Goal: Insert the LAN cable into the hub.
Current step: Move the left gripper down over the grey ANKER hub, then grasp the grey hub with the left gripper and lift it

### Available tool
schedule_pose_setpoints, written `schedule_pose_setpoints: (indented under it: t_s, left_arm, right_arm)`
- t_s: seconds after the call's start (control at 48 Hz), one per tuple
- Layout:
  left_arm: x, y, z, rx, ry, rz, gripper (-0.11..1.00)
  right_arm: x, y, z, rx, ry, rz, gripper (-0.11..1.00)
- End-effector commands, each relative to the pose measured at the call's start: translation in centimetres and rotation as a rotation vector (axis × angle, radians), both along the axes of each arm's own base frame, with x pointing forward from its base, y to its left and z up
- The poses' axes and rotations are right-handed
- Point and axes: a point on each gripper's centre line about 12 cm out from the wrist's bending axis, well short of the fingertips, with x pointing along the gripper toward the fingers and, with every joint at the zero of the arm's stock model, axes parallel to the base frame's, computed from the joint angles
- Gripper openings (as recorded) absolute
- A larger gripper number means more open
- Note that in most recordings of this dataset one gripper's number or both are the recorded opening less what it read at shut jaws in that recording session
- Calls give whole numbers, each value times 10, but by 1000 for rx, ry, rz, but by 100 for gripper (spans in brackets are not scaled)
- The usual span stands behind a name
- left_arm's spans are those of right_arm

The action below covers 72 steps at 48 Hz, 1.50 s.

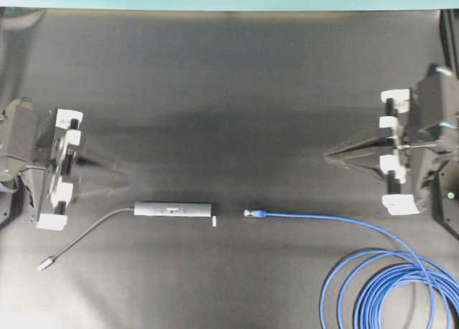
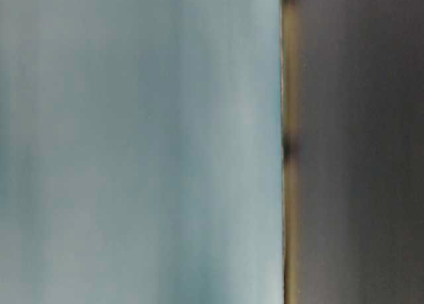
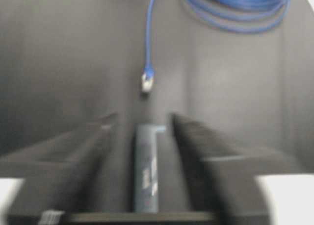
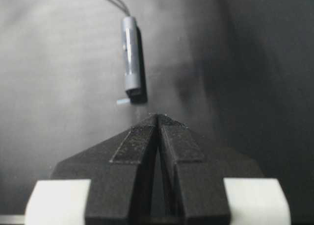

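Note:
The hub (image 1: 172,209) is a slim dark grey bar lying flat left of the table's middle. Its thin grey tail runs left to a small silver plug (image 1: 45,264). The blue LAN cable's plug (image 1: 252,213) lies just right of the hub, end facing it, with a small gap. The cable runs right into a coil (image 1: 401,289). My left gripper (image 1: 118,168) is open and empty, left of the hub. In the left wrist view the hub (image 3: 146,171) shows between the spread fingers, with the plug (image 3: 146,80) beyond. My right gripper (image 1: 326,155) is shut and empty, above the cable; its tip (image 4: 158,116) points towards the hub (image 4: 131,56).
A small pale tab (image 1: 215,221) sticks out at the hub's right end. The table (image 1: 229,92) is a black mat with a teal wall behind it. The table-level view is a blur of teal and dark.

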Motion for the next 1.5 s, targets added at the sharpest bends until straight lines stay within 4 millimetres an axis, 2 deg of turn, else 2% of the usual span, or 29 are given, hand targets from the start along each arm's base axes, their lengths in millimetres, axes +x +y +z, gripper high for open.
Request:
schedule_pose_setpoints:
  t_s: [0.0,0.062,0.104,0.25,0.312,0.395,0.541,0.749,0.937,1.478]
  left_arm:
    - [-2,-2,-14,-30,-15,-10,60]
    - [-6,-3,-27,-59,-10,-12,76]
    - [-8,-3,-34,-70,-9,-14,81]
    - [-10,-10,-61,-78,31,-41,66]
    - [-5,-11,-71,-77,55,-46,67]
    - [3,-12,-85,-77,82,-44,69]
    - [16,-14,-114,-87,96,-48,69]
    - [31,-14,-139,-94,82,-45,69]
    - [48,-14,-145,-84,78,-44,69]
    - [58,-8,-163,-75,98,-22,68]
  right_arm:
    - [5,-1,9,10,-26,-8,3]
    - [4,-1,8,10,-15,-7,11]
    - [4,-1,7,12,-4,-9,17]
    - [5,0,8,13,5,-7,52]
    - [6,0,11,13,2,-7,65]
    - [8,-1,12,13,13,-8,74]
    - [12,0,11,12,34,-6,75]
    - [18,0,8,31,53,-15,75]
    - [18,0,9,60,49,-30,75]
    - [17,2,10,62,48,-24,74]
